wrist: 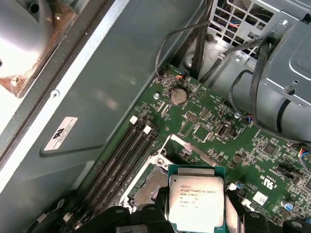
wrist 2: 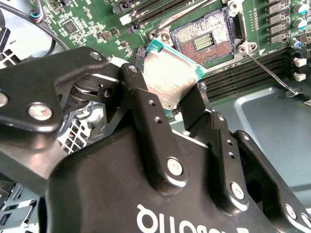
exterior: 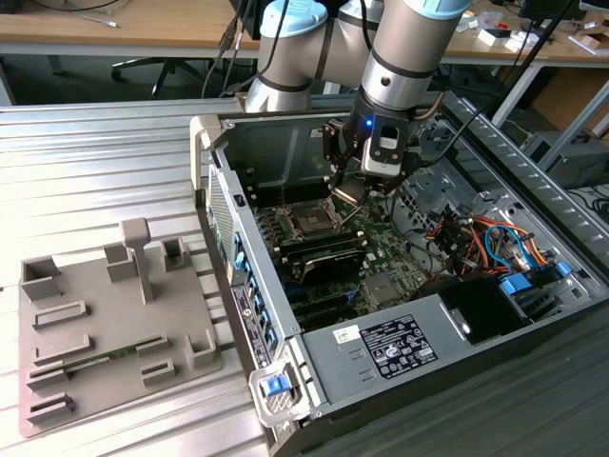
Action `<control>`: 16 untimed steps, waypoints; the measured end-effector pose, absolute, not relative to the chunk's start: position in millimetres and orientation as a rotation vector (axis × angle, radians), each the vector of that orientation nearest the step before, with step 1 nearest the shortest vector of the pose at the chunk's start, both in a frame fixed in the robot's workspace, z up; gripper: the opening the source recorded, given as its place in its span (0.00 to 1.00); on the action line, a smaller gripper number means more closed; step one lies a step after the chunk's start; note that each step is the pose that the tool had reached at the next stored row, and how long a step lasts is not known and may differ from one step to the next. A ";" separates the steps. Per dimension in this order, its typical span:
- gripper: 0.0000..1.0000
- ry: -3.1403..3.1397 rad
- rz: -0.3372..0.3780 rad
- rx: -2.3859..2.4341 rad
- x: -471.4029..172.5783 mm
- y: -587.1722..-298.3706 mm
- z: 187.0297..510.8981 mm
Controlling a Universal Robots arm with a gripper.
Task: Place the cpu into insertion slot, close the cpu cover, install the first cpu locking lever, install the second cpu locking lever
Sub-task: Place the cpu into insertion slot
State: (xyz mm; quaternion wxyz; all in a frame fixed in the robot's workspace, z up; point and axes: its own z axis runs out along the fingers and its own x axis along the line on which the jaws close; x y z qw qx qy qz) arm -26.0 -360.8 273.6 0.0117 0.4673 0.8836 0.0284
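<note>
My jaws are pinching the cpu (wrist 2: pixel 170 73) by two opposite edges, and it hangs above the board (wrist: pixel 218 126), just beside the socket (wrist 2: pixel 204 41) and not yet in it. To seat it well, I judge the chip must be brought square over the socket and held level, with its edges lined up to the frame. It should then go straight down with no sliding, since the bare pins would bend under a dragged corner. I would let go only once it sits flat. The second wrist view gives me the socket's open pin field and a thin lever (wrist 2: pixel 267 70) swung out clear of it. It also shows a finger (wrist 2: pixel 138 92) against the chip's edge. The first wrist view shows the chip's grey top (wrist: pixel 196 201) squarely, next to the memory slots (wrist: pixel 121 160), so I can check its rotation against the socket. The exterior view adds height: the chip (exterior: pixel 347 193) is held well off the socket (exterior: pixel 312 221) inside the open case (exterior: pixel 219 133), which lies on the ribbed counter (exterior: pixel 95 162).
</note>
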 end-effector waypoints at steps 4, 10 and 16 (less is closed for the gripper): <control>0.54 2.749 0.088 1.469 -26.0 -360.8 273.5; 0.54 2.741 0.087 1.481 -26.0 -360.8 273.3; 0.54 2.737 0.086 1.488 -26.0 -360.8 273.1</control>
